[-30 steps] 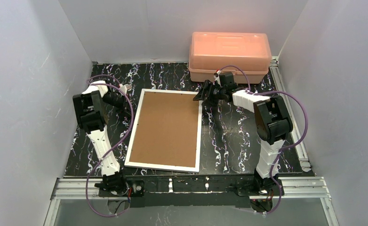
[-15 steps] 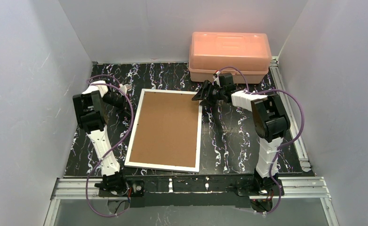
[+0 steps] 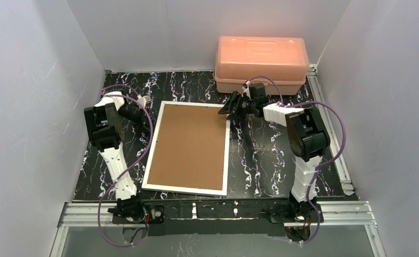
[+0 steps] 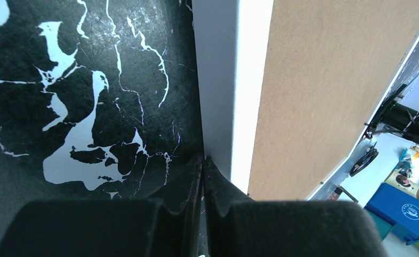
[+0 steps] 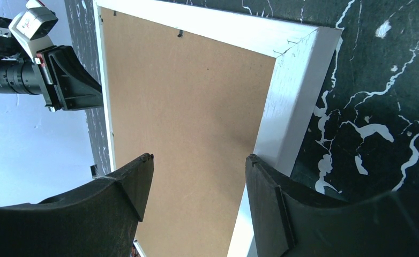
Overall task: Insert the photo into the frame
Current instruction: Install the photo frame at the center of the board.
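The frame (image 3: 188,148) lies flat on the black marbled table with its brown board back up and its white rim all round. The photo is out of view. My left gripper (image 3: 146,120) is shut with nothing in it, and its tips (image 4: 203,158) rest against the outer left edge of the frame (image 4: 234,80) near the far corner. My right gripper (image 3: 226,111) hangs open over the far right corner. In the right wrist view its fingers (image 5: 198,158) straddle the brown back and white rim of the frame (image 5: 196,96) without holding either.
A pink plastic box (image 3: 261,63) stands at the back right, just behind my right gripper. Grey walls close in the left, back and right sides. Metal rails run along the near edge (image 3: 218,211) and the right side.
My right arm has barely moved, its open gripper staying over the frame's far right corner. The left arm and the frame have not moved.
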You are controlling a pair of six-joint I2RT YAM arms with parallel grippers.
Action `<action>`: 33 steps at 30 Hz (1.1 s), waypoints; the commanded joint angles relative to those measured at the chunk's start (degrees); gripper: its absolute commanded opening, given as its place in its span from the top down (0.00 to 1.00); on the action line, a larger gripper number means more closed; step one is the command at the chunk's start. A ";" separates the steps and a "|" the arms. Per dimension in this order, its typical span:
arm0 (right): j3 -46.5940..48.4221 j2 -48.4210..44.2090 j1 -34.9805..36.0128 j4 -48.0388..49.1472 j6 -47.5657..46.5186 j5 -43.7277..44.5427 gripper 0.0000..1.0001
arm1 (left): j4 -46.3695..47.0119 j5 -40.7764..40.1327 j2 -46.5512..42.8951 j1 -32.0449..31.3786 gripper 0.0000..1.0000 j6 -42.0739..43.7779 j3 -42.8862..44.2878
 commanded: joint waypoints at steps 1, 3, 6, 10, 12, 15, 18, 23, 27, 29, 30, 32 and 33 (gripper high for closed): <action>-2.09 -0.83 0.80 -4.14 -1.07 0.06 0.28 | -0.30 -0.75 -1.85 -0.34 0.97 0.30 -0.08; -1.88 -0.98 0.74 -4.65 -1.21 -0.07 0.28 | -0.28 -0.72 -1.95 -0.34 0.97 0.35 -0.08; -1.36 -0.90 0.78 -5.44 -1.33 -0.23 0.28 | -0.26 -0.60 -1.90 -0.34 0.98 0.39 -0.08; -0.60 -1.03 0.74 -6.92 -1.36 -0.80 0.28 | -0.26 -0.49 -1.86 -0.51 0.98 0.43 -0.25; -0.46 -1.55 0.76 -8.57 -2.00 -0.67 0.28 | -0.14 -0.61 -1.98 -0.65 0.98 0.52 -0.52; -0.98 -2.29 0.74 -8.93 -1.88 -0.71 0.27 | 0.57 -1.30 -2.12 -0.78 0.99 0.55 -1.24; -1.49 -2.93 0.76 -8.93 -1.78 -0.49 0.27 | 0.79 -1.71 -2.07 -0.85 1.00 0.47 -1.50; -1.46 -2.09 1.11 -7.77 -0.74 -0.37 0.27 | 0.97 -1.71 -2.04 -0.96 1.00 0.57 -1.75; -0.58 -1.35 1.41 -7.78 -1.21 0.69 0.27 | 1.17 -1.65 -2.08 -1.13 1.00 0.57 -2.05; -0.54 -0.99 1.42 -6.20 -1.30 1.35 0.27 | 1.32 -1.53 -2.12 -1.13 1.00 0.53 -2.19; -0.89 -0.99 1.44 -5.35 -0.96 1.72 0.27 | 1.25 -1.49 -2.07 -1.13 1.00 0.56 -2.19; -1.52 -1.15 1.36 -3.64 -0.26 2.51 0.27 | 1.30 -1.45 -2.05 -1.17 1.00 0.56 -2.21; -1.67 -1.09 1.43 -2.96 -0.02 2.95 0.27 | 1.31 -1.45 -2.04 -1.20 1.00 0.63 -2.25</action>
